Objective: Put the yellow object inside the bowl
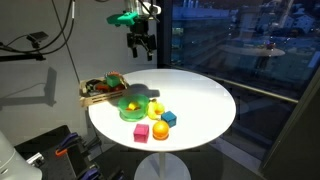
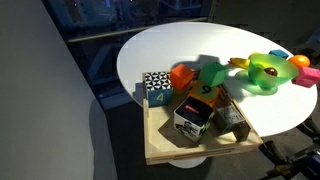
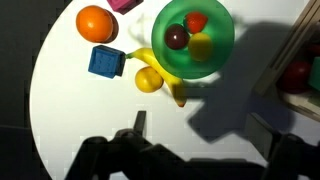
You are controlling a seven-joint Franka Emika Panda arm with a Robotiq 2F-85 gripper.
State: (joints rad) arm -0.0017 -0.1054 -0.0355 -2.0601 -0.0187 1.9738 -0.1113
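Wrist view: the small rounded yellow plastic piece [image 3: 148,79] is being judged light, rigid, best pinched across its middle by the spread-open gripper [image 3: 200,148].

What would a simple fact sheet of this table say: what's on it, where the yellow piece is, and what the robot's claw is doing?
surface: round white table
bowl: green bowl, already holding a red piece and a dark round piece
yellow object: on the table beside the bowl, not inside
neighbours: blue cube, orange ball, pink cube
tray: wooden tray of toys at the table's edge
gripper: open, empty, high above the table
task status: not yet done
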